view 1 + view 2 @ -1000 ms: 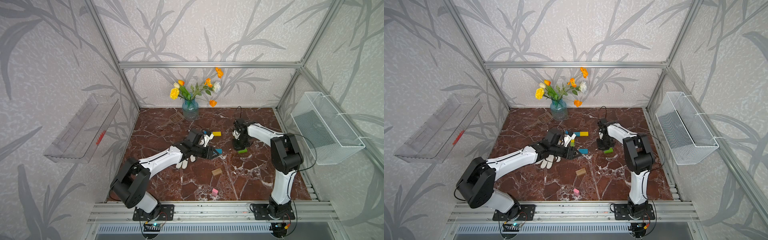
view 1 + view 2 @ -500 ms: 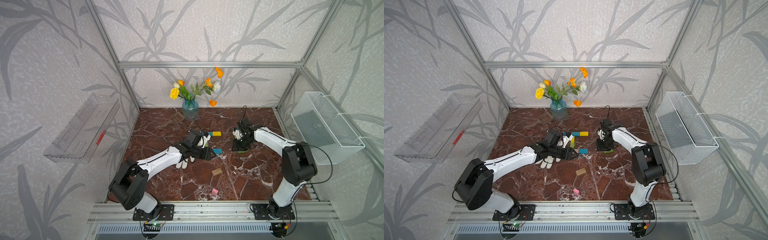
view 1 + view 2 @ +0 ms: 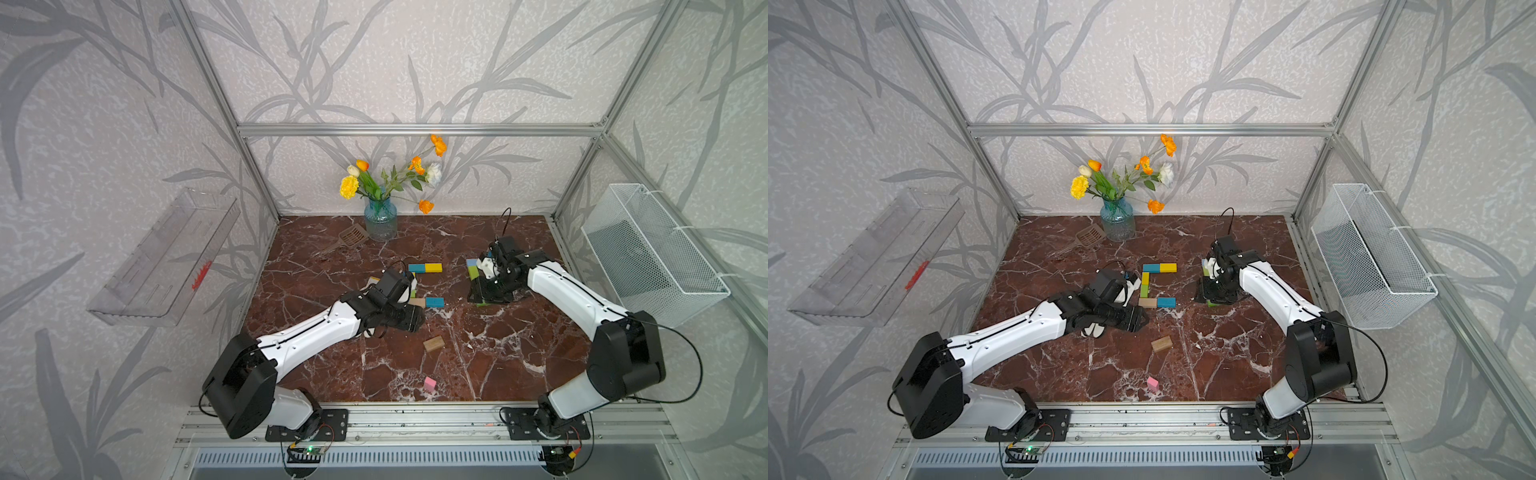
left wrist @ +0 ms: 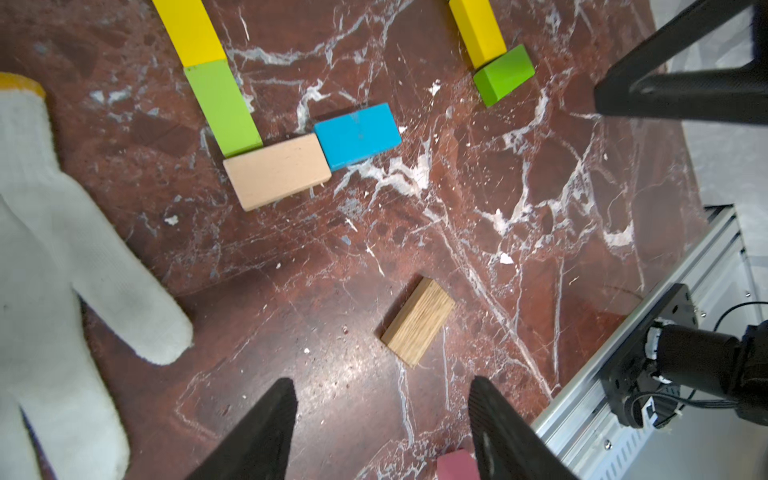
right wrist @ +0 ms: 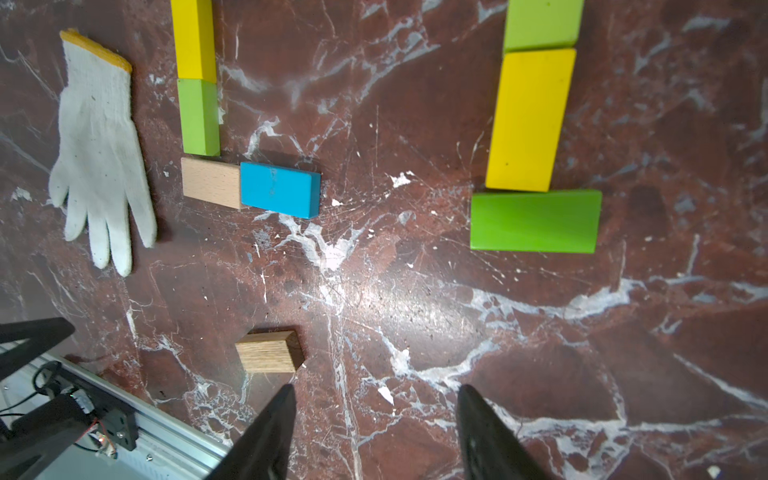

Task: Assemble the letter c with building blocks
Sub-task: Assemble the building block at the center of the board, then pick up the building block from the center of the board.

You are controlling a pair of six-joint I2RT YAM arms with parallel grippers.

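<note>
Far left of a top view: clear shelf (image 3: 876, 257) on the wall. Next, reaching in from the lower left, left gripper (image 4: 382, 380) low over the marble floor (image 3: 1059, 365), just left of centre, fingers (image 4: 266, 432) spread wide, nothing between them, nothing held. Glove (image 4: 50, 232) largely hidden beneath that arm in both top views. Up by the back wall, spatula (image 3: 1088, 237) just left of the vase (image 3: 1118, 220). Dead centre now, blocks (image 3: 1144, 291) laid out as a C: top blue (image 3: 1151, 269) and top yellow (image 3: 1168, 268) end to end across the top, spine yellow (image 3: 1145, 277) then spine green (image 4: 224, 108) running down, pale wood (image 4: 276, 170) and bottom blue (image 4: 357, 135) touching along the bottom, slightly out of line. Lower in the frame, well apart, oak block (image 3: 1161, 343) lying alone, and lower still, pink block (image 3: 1153, 384) near the front rail. Right of centre, right gripper (image 5: 376, 386) above a second cluster and partly hiding it from the top, fingers (image 5: 266, 436) parted wide too, gripping nothing. In that cluster, seen from the right wrist: right yellow (image 5: 528, 120) butted against dark green (image 5: 536, 220) lying crosswise, light green (image 5: 540, 23) at the opposite end. Far right, wire basket (image 3: 1370, 257) hanging on the wall.
</note>
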